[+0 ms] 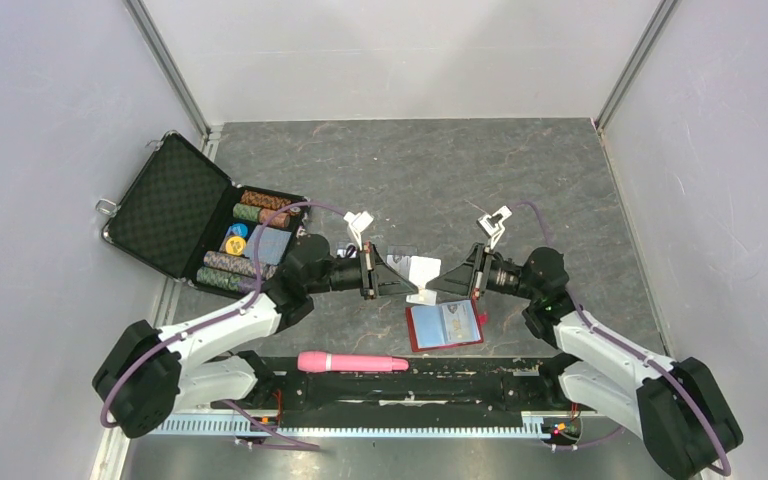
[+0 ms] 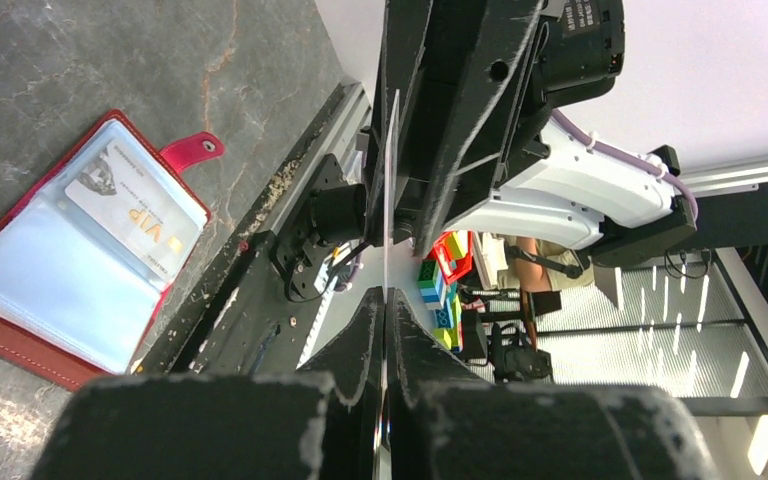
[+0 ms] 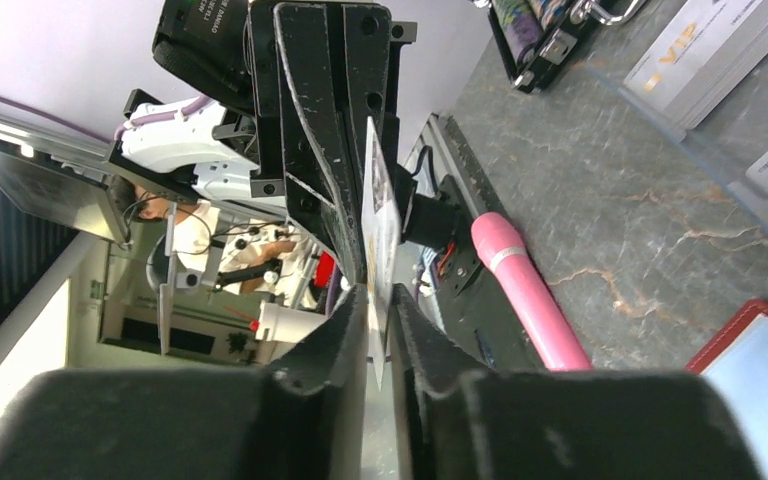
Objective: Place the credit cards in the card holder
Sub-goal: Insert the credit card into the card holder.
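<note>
Shared hold
Left gripper (image 1: pixel 403 280) and right gripper (image 1: pixel 443 282) both pinch one card (image 1: pixel 424 268) near the open wallet (image 1: pixel 445 326); a second card (image 2: pixel 135 205) sits in its pocket.

Both arms up, elbows out, forearms angled in toward the middle. Wrists level, pointing at each other. My left gripper (image 1: pixel 397 280) and right gripper (image 1: pixel 447 282) meet almost tip to tip above the near half of the table. Left jaws pressed tight on one end of a card (image 1: pixel 422 275), seen edge-on from that wrist. Right jaws narrowed onto the card's other end, with slim gaps showing either side of it. Neither gripper touches the table.
</note>
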Motion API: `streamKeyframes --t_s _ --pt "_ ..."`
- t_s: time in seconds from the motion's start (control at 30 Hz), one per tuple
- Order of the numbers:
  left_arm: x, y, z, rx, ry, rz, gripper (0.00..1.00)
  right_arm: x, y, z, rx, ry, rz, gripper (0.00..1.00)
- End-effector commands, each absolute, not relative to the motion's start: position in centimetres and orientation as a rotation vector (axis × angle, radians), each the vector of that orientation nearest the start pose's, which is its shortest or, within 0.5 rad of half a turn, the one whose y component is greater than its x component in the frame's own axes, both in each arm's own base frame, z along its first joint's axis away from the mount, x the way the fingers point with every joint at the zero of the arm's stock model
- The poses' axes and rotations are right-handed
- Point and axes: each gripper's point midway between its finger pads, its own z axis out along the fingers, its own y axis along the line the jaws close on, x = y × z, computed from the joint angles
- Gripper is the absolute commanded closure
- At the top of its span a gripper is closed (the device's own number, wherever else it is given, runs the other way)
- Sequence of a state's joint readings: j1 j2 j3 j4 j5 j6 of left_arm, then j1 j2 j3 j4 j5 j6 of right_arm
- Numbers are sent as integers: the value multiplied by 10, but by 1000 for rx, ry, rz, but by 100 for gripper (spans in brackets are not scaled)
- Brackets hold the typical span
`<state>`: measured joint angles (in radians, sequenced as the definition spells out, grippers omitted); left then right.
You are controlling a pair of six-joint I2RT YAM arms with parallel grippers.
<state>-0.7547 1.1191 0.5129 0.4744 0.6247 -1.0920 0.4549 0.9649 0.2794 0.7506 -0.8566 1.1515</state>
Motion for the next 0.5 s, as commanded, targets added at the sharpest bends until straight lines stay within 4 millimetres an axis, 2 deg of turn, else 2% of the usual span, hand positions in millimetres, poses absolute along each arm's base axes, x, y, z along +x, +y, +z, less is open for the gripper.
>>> streamKeyframes --t_s 0.0,0.03,0.07,0.13,0.2,0.23,0.37,0.47 --pt "143 -327 222 238 2062 -1853 98 160 260 237 -279 1779 1854 93" --pt "143 -327 221 236 2066 -1852 97 161 260 237 -279 1778 1850 100" --pt "143 -326 218 232 2071 -1846 92 161 260 236 -282 1786 1840 100" --pt "146 -324 211 201 2097 -1814 75 165 260 228 -280 1823 1792 100" --pt "151 -320 201 133 2142 -1751 51 172 258 211 -280 1902 1691 100" --pt "153 -317 193 89 2179 -1710 45 177 254 200 -275 1954 1619 100" --pt "159 -304 156 -29 2337 -1525 43 186 232 160 -223 2127 1410 100" --pt "155 -295 127 -44 2469 -1391 43 183 213 129 -194 2245 1288 100"
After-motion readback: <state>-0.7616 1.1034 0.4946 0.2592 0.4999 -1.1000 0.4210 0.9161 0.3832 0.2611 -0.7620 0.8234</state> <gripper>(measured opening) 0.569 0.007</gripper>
